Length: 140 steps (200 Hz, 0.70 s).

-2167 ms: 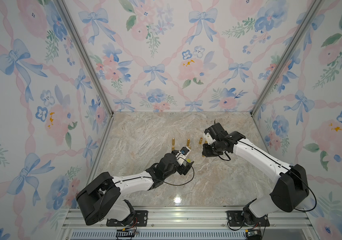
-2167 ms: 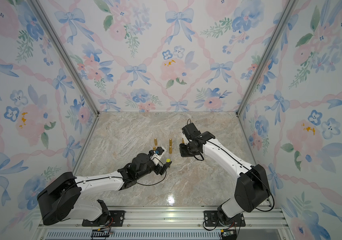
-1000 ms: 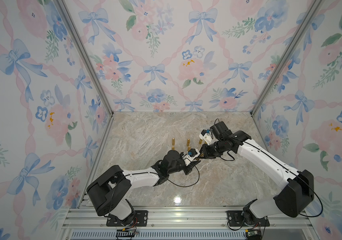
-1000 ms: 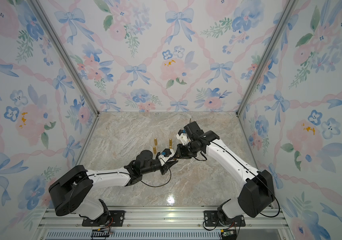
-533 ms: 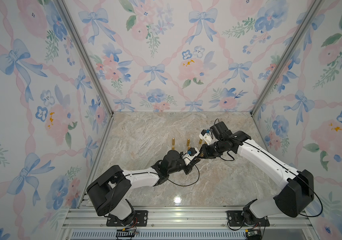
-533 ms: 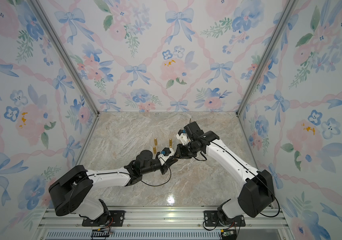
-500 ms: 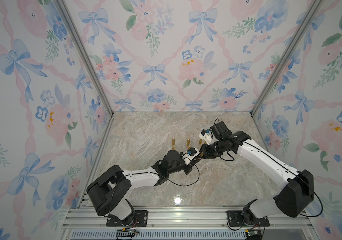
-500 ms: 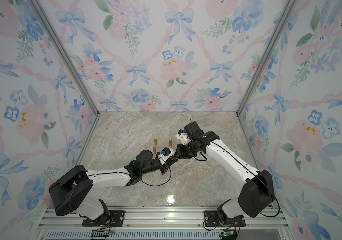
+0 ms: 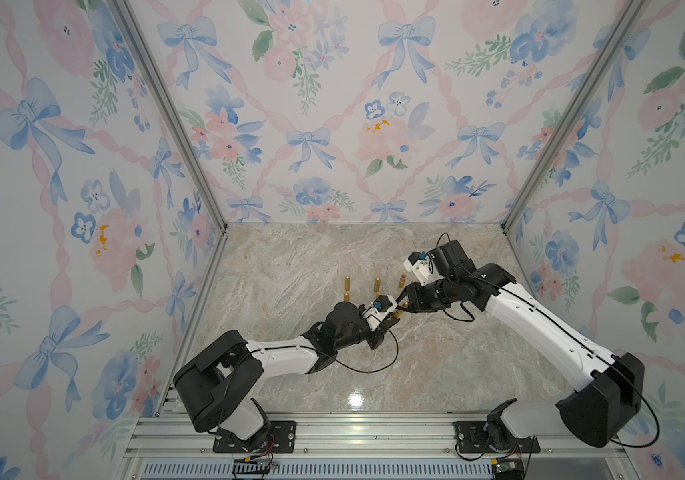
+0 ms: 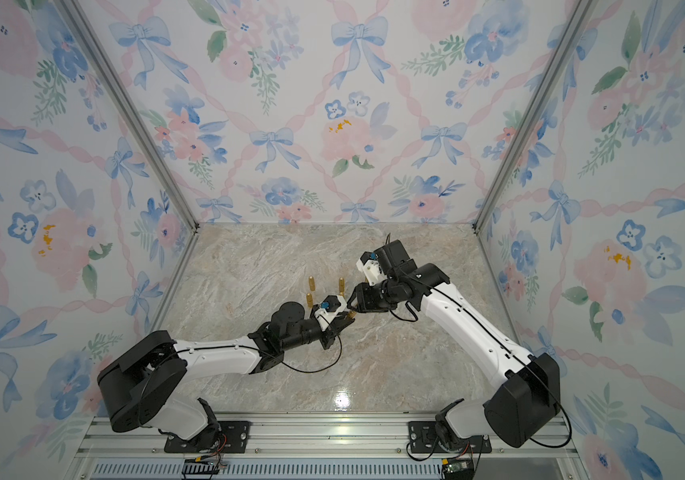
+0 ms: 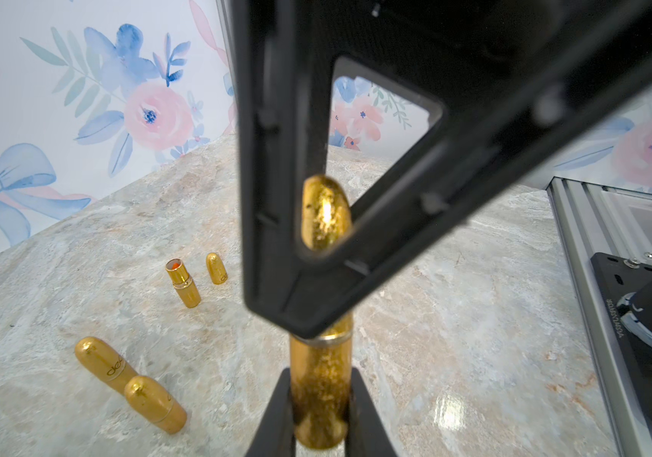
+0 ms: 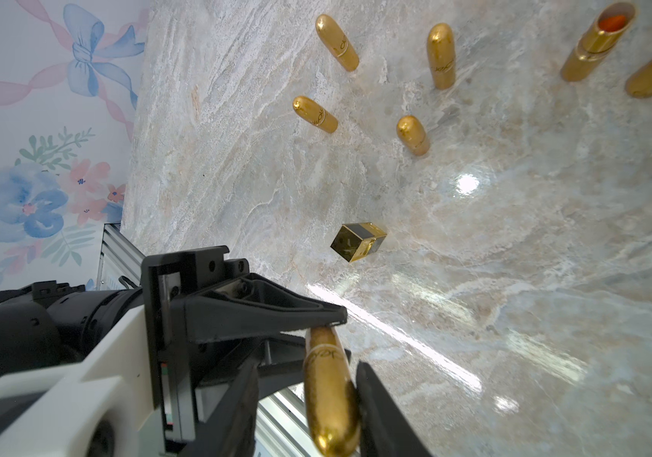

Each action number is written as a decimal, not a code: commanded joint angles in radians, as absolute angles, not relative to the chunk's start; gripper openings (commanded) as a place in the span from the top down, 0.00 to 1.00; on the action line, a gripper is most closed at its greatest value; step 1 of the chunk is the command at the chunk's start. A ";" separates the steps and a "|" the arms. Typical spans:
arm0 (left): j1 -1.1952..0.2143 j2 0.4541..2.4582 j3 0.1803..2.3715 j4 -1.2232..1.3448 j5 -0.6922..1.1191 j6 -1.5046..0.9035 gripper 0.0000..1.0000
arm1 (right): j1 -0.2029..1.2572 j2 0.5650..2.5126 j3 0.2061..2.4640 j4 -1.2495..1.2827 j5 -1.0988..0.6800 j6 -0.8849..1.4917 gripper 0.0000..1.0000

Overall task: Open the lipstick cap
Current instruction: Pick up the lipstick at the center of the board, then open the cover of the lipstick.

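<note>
gold lipstick held by left jaws, right jaws loosely around cap.

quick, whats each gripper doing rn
left gripper: shut on the lipstick, base end
right gripper: open, loose around the cap

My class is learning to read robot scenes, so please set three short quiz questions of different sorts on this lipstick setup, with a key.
1. True or false: the left gripper is shut on the gold lipstick.
2. That lipstick's cap is: A) pulled off; B) seated on it; C) out of view.
3. What colour shows inside the opened lipstick standing on the table?
Key: 1 true; 2 B; 3 orange.
</note>
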State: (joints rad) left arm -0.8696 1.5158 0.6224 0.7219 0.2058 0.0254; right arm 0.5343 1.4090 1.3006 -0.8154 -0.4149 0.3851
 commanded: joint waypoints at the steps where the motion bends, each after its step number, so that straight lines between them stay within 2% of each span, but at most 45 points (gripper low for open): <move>1: -0.873 1.512 0.616 0.741 0.212 0.013 1.00 | 0.523 1.417 1.281 -0.799 -0.409 0.388 0.63; 75: -0.873 1.495 0.616 0.738 0.198 0.000 1.00 | 0.512 1.422 1.256 -0.775 -0.409 0.379 0.78; 140: -0.872 1.478 0.580 0.708 0.127 -0.023 1.00 | 0.481 1.394 1.283 -0.794 -0.407 0.380 0.80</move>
State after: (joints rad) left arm -0.8715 1.5024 0.6128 0.7235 0.1787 -0.0013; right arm 0.5079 1.4136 1.2686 -0.7708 -0.4343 0.3885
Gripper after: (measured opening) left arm 0.189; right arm 0.207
